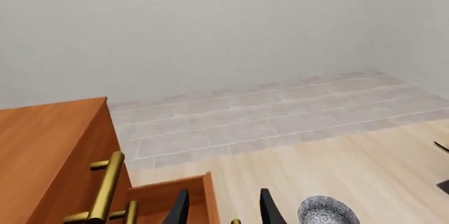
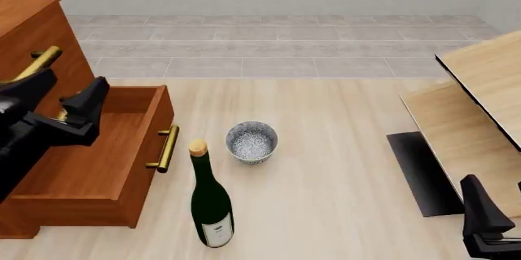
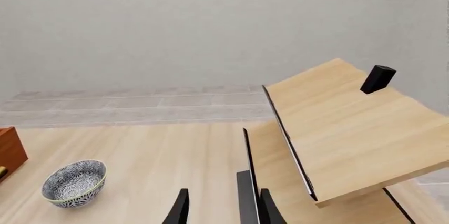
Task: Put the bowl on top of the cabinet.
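Speckled bowl [image 2: 251, 141] sits untouched right of the cabinet [image 2: 33, 34]; left gripper [image 2: 69, 104], jaws apart, should descend squarely over its rim.

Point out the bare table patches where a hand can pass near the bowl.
Free: the stretch between the bowl and the pale furniture, and the strip beyond the bowl toward the tiles. Crowded: the wine bottle and the cabinet's open drawer hem the bowl's left and near sides.
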Controlling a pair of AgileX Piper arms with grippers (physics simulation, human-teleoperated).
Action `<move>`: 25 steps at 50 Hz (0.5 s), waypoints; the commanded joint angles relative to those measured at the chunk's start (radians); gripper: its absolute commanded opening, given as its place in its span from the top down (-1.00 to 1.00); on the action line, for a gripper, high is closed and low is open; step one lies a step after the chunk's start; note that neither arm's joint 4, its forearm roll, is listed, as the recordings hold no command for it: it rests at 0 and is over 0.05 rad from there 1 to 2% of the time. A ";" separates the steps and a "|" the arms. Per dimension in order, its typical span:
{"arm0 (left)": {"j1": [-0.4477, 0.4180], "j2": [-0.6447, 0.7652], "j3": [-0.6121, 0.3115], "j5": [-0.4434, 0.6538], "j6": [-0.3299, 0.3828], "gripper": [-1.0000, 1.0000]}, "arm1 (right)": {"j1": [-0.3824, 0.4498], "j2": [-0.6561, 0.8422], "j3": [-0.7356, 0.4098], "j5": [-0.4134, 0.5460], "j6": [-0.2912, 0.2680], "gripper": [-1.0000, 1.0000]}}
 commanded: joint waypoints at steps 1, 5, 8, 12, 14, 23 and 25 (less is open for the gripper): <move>-0.017 0.149 -0.049 -0.085 -0.008 -1.00 | -0.003 0.000 0.001 -0.004 0.001 -1.00; -0.029 0.220 -0.089 -0.103 -0.030 -1.00 | -0.003 0.000 0.000 -0.004 0.001 -1.00; -0.031 0.264 -0.114 -0.117 -0.021 -1.00 | -0.005 0.000 -0.002 -0.005 0.001 -1.00; -0.042 0.304 -0.158 -0.107 -0.019 -1.00 | -0.008 0.000 -0.002 -0.006 0.002 -1.00; -0.052 0.329 -0.186 -0.095 -0.026 -1.00 | -0.008 0.000 -0.001 -0.008 0.002 -1.00; -0.085 0.433 -0.340 -0.039 0.010 -1.00 | 0.000 0.000 -0.004 -0.004 -0.003 -1.00; -0.095 0.445 -0.390 -0.008 0.016 -1.00 | 0.000 0.000 -0.005 -0.003 -0.003 -1.00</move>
